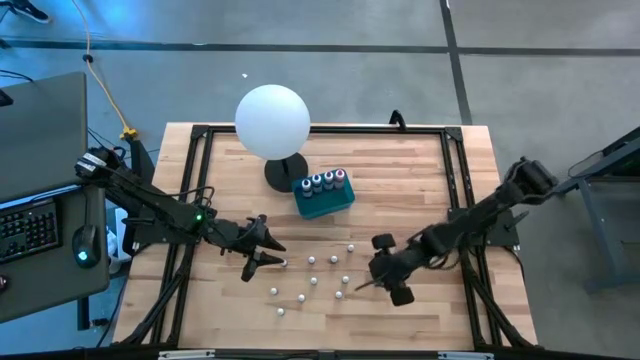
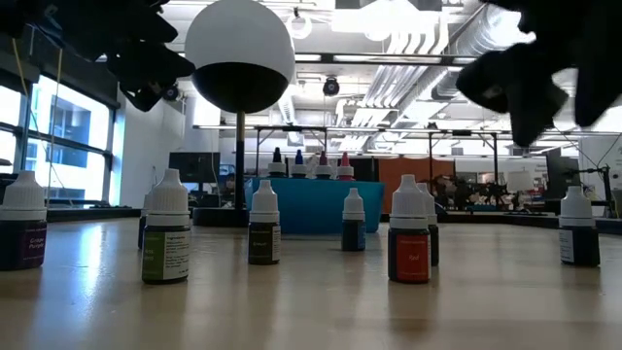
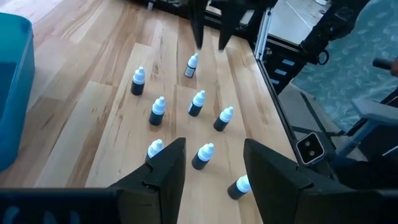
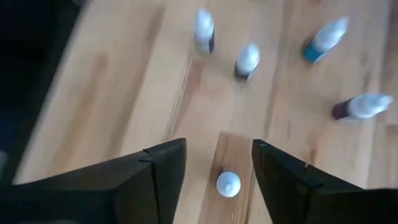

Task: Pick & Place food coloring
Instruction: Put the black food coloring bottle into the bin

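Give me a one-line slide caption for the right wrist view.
Open right gripper hovering directly over a small white-capped food coloring bottle standing on the light wooden table, four more bottles scattered beyond.

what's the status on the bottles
Left tool open, right tool open over one bottle. Four bottles in tray, others loose. Nothing blocking.

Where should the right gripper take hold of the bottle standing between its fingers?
Grip the food coloring bottle around its squat body just below the white cap, coming straight down from above. It stands upright, and the right gripper is open with a finger on either side of it.
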Robot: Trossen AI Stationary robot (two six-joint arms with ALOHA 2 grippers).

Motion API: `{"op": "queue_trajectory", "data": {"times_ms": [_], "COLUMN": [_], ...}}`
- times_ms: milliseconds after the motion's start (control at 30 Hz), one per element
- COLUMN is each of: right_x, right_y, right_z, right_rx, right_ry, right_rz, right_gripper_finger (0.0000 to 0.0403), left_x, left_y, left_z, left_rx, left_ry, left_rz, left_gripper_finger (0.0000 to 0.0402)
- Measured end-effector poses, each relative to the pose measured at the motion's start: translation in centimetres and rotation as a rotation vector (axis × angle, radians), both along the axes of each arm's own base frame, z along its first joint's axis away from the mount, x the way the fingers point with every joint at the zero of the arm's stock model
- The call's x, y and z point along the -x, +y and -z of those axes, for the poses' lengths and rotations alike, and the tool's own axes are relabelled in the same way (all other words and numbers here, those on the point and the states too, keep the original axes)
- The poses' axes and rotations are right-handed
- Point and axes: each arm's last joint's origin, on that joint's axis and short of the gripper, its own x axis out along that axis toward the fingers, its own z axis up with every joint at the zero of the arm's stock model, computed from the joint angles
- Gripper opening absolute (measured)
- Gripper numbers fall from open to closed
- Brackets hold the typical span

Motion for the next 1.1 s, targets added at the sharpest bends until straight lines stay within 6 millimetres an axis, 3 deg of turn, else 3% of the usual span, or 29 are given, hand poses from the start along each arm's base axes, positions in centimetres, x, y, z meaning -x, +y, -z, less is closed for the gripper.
{"op": "queue_trajectory", "data": {"times_ms": [200, 333, 733, 1100], "right_x": [-1.4, -2.0, -2.4, -2.5], "right_y": [0.6, 0.8, 1.0, 1.0], "right_z": [2.3, 3.3, 5.3, 5.8], "right_rx": [0.133, 0.104, 0.114, 0.135], "right_ry": [0.188, 0.273, 0.316, 0.323], "right_rz": [0.007, 0.005, 0.015, 0.026], "right_gripper_finger": [0.0192, 0.0192, 0.0191, 0.0113], "left_x": [0.0, 0.0, 0.0, 0.0], "left_y": [0.0, 0.0, 0.0, 0.0], "left_z": [0.0, 0.0, 0.0, 0.0], "left_rx": [0.001, 0.002, 0.002, 0.002], "left_ry": [-0.001, -0.001, 0.002, 0.002], "left_rz": [0.001, 0.001, 0.004, 0.005], "left_gripper_finger": [0.0161, 0.0161, 0.0161, 0.0161]}}
